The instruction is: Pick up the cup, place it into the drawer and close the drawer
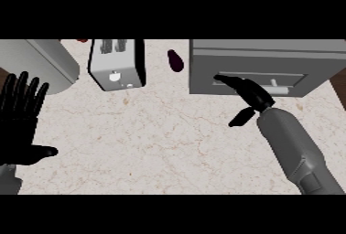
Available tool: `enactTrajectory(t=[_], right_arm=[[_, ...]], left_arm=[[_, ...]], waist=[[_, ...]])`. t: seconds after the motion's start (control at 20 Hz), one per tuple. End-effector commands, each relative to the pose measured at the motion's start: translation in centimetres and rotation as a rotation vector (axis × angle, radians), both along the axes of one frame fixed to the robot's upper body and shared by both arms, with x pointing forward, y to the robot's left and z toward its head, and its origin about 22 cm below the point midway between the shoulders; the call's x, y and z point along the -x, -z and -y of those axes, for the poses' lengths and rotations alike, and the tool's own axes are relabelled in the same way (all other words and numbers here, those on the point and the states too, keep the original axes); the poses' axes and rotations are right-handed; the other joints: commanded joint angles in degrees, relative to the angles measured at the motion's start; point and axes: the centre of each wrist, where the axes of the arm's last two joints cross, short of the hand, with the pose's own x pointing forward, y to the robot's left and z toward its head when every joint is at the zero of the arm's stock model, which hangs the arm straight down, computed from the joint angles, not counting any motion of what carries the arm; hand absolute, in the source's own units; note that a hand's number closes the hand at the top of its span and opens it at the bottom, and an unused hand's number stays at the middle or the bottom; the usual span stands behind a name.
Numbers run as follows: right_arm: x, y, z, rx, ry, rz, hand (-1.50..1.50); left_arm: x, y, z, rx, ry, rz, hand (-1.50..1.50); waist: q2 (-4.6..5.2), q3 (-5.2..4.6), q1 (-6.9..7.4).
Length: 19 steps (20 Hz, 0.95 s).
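Observation:
No cup shows in the head view. The grey drawer cabinet stands at the back right of the counter. Its drawer front with a small pale handle lies about level with the cabinet's face, and nothing of the drawer's inside shows. My right hand is open, with straight fingers against the left part of the drawer front and the thumb hanging down towards me. My left hand rests open at the left edge, fingers up, away from everything.
A white toaster stands at the back centre-left. A dark purple, elongated object lies between it and the cabinet. A large grey rounded vessel fills the back left corner. A small red thing shows at the far edge.

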Motion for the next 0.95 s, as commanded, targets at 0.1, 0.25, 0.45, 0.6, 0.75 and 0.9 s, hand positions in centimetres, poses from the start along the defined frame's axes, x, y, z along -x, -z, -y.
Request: enactTrajectory(t=[0.1,0.25,0.45,0.6,0.75,0.9], right_arm=[[-2.3,-1.9,2.6,0.005,0.042,-0.059,-1.5],[-2.5,-2.0,3.1,0.006,0.08,-0.045,-1.5],[-3.0,-3.5,5.0,-0.003,0.087,-0.052,-1.5],[-3.9,-5.9,6.4,-0.004,0.091,-0.05,-1.5],[-4.4,-6.4,5.5,0.001,0.106,-0.036,-1.5],[-3.7,-5.2,6.3,0.002,0.094,-0.044,-1.5]], left_arm=[[-1.7,-0.3,-0.3,0.008,0.015,-0.019,-1.5],[-0.5,1.5,-1.4,0.013,0.027,0.007,-1.5],[-1.0,0.1,0.1,-0.029,0.044,0.021,-1.5],[-0.9,0.8,0.4,-0.021,0.045,0.017,-1.5],[-1.5,0.4,1.1,-0.018,0.054,0.035,-1.5],[-1.6,-0.2,0.8,-0.033,0.038,0.013,-1.5]], waist=[[1.35,0.32,0.42],[1.91,0.32,1.67],[2.17,0.43,2.74],[2.4,0.4,3.3],[2.77,0.43,3.77],[2.17,0.46,2.84]])
